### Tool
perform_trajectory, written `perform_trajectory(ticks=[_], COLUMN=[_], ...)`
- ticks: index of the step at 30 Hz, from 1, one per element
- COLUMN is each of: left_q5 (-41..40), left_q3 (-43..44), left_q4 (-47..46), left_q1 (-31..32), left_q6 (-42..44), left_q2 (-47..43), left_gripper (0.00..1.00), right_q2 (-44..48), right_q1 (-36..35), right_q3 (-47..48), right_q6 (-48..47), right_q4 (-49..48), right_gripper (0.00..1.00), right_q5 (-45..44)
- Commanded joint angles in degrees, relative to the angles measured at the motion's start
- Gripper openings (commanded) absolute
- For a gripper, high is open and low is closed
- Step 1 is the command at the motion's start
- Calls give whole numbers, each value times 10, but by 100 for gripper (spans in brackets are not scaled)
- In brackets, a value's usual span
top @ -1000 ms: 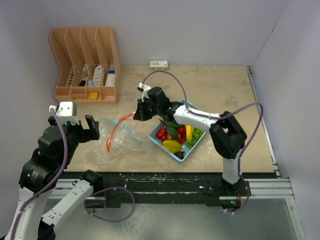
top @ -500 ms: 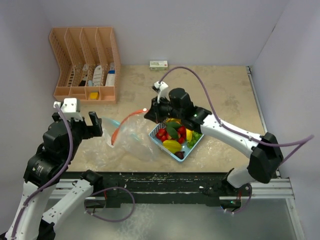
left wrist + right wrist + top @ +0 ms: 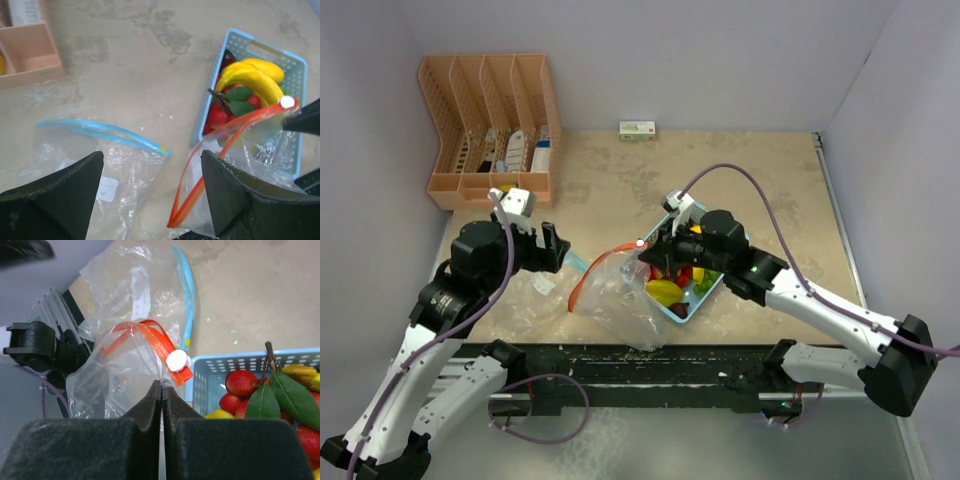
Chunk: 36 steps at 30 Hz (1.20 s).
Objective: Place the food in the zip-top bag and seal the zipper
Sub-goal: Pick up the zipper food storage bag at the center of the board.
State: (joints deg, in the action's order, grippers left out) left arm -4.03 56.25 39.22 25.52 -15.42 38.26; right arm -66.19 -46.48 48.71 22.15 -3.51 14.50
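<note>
Holding: the right gripper (image 3: 161, 390) has its jaws pressed fully together on the clear film of the orange-zipper bag (image 3: 115, 375), just under the white slider (image 3: 176, 360).
Left gripper: the left gripper (image 3: 151, 165) has its jaws wide apart with nothing between them; it hovers over the table (image 3: 760, 180), above the blue-zipper bag (image 3: 115, 170).
Orange-zipper bag: the slider corner is lifted and the mouth stands open as a loop; the lower part lies on the table near the front edge, against the left side of the basket (image 3: 682, 315).
Food: the food (image 3: 665, 292) lies in the light-blue basket; a yellow banana (image 3: 250, 77), red strawberries (image 3: 240, 382) and green leaves (image 3: 287, 397) show there.
Basket: it stands on the table, just right of the held bag and partly under the right gripper.
Blue-zipper bag: it lies flat on the table, left of the orange one; I cannot tell if the two overlap.
Background: a peach organizer (image 3: 490, 110) stands at the far left, and a small box (image 3: 637, 128) lies by the back wall.
</note>
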Motion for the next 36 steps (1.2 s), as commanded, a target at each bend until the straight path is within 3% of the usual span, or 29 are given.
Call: perform_trajectory(ticks=[1, 14, 26, 36], left_q5=[128, 223, 424, 358], left_q3=[-29, -27, -59, -75], left_q4=[-74, -75, -166, -153], left_q1=[-2, -2, -2, -2], left_q6=[7, 7, -29, -24], left_q2=[-3, -7, -40, -46], left_gripper=[80, 73, 70, 73], right_q2=[44, 140, 145, 143], right_q1=[2, 3, 3, 3], right_q3=[14, 85, 111, 116], right_q6=[-32, -94, -88, -90], right_q4=[-21, 75, 69, 71], right_gripper=[0, 0, 0, 0], right_q5=[16, 65, 83, 124])
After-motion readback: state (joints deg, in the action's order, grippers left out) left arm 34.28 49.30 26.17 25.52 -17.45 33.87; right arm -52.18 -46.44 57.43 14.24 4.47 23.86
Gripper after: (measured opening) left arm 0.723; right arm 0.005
